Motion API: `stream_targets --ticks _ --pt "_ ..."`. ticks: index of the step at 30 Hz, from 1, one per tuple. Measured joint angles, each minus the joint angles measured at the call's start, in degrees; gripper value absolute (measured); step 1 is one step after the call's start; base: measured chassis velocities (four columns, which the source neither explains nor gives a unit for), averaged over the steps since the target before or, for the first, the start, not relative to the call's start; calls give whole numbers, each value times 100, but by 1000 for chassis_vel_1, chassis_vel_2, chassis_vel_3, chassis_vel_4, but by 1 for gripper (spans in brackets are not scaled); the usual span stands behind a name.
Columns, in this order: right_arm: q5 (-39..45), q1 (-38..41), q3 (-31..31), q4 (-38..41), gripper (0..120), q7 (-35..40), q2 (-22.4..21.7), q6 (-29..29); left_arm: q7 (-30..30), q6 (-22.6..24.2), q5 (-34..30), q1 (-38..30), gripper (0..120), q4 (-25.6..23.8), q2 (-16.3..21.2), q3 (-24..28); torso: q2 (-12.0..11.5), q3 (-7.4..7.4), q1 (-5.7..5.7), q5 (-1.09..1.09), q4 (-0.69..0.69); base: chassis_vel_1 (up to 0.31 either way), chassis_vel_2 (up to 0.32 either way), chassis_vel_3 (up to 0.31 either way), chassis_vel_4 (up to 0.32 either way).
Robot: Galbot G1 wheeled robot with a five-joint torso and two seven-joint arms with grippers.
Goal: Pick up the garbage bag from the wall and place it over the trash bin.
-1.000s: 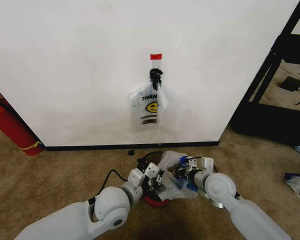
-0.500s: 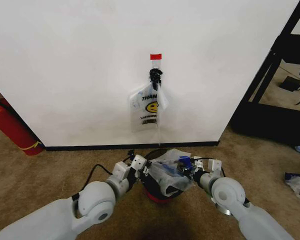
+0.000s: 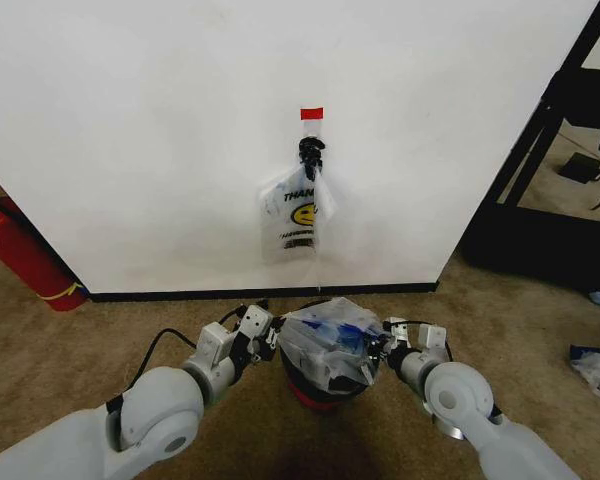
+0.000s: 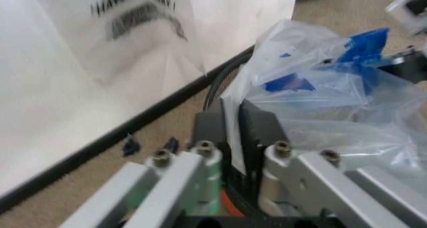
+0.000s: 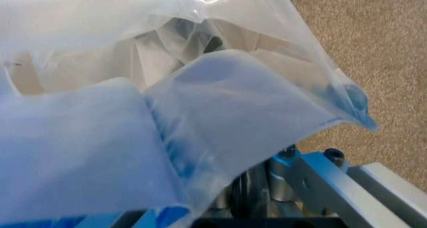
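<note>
The garbage bag [image 3: 326,338], crinkly translucent plastic with blue patches, is stretched over the top of the trash bin [image 3: 312,393], whose red base shows below it. My left gripper [image 3: 271,336] is at the bag's left edge and my right gripper [image 3: 381,346] at its right edge. In the left wrist view the left gripper [image 4: 231,122] is starting to open on a thin edge of the garbage bag [image 4: 320,87], beside the trash bin's black rim [image 4: 222,82]. In the right wrist view the garbage bag [image 5: 200,102] drapes over the right gripper and hides its fingers.
A flat white smiley bag [image 3: 298,215] hangs from a black hook [image 3: 311,150] on the wall [image 3: 140,130], under a red tape strip [image 3: 311,113]. A red fire extinguisher [image 3: 22,258] stands at the left. A black frame [image 3: 545,160] stands at the right, with another bag [image 3: 598,368] on the carpet.
The left gripper has moved up and away from the right gripper. The garbage bag, bunched between them before, is now spread across the bin's top.
</note>
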Motion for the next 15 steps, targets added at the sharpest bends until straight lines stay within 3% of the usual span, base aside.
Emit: stream_targets --ticks 5,6,8,10,12,15 --pt "-24 -38 2 -1 0 -27 69 28 310 26 415 617 34 -607 353 -681 0 0 0 2 2 0 0 0 0" --pt "-27 -39 2 -2 0 -31 73 30 309 34 398 640 34 -650 370 -713 0 0 0 2 3 0 0 0 0" --pt "-38 -46 1 -16 0 -44 92 43 114 149 6 536 47 -949 452 -860 2 0 0 1 0 0 0 0 0" --pt "-38 -47 2 -16 0 -44 92 44 128 129 1 480 49 -960 463 -859 1 0 0 2 -1 0 0 0 0" --pt "-33 -49 3 -16 0 -45 90 44 370 -38 213 338 56 -909 471 -794 1 0 0 2 -1 0 0 0 0" --pt "27 41 -66 -15 0 -46 78 36 1301 -431 1132 95 70 -651 429 -548 1 0 0 1 3 0 0 0 0"
